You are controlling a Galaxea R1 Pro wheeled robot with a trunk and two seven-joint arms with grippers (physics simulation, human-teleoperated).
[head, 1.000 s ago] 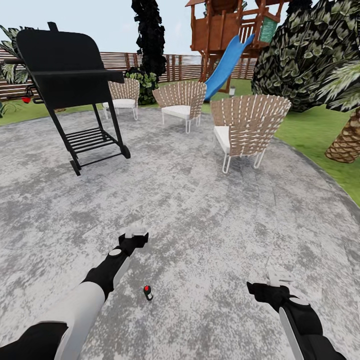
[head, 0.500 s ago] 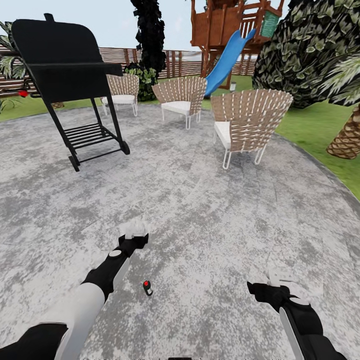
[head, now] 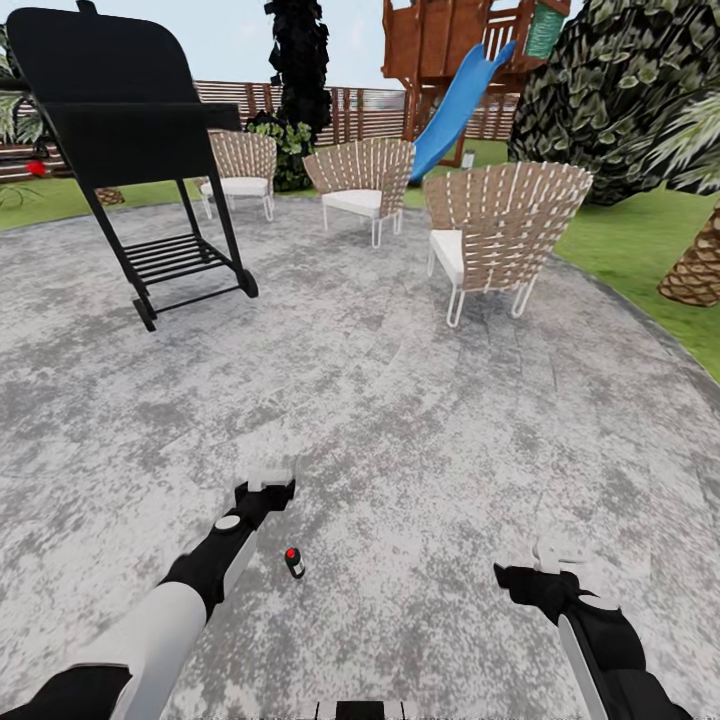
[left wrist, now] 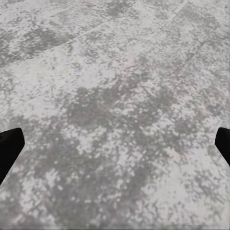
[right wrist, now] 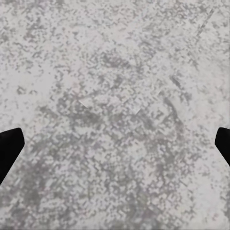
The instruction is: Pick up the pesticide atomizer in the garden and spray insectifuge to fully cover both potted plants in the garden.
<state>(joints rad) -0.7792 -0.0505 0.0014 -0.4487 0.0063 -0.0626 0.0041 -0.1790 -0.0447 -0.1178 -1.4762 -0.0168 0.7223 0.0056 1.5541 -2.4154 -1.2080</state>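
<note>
Atomizer [head: 294, 562] not grabbed yet, sat on the patio [head: 420, 420] just beside left claw [head: 268, 477]; both claws spread empty, so a reach-down's needed.

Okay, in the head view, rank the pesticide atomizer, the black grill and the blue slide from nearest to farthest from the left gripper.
1. Pesticide atomizer: on the paving just beside the left gripper, toward the robot.
2. Black grill: well ahead, on the patio's left side.
3. Blue slide: farthest, beyond the wicker chairs by the fence.
</note>
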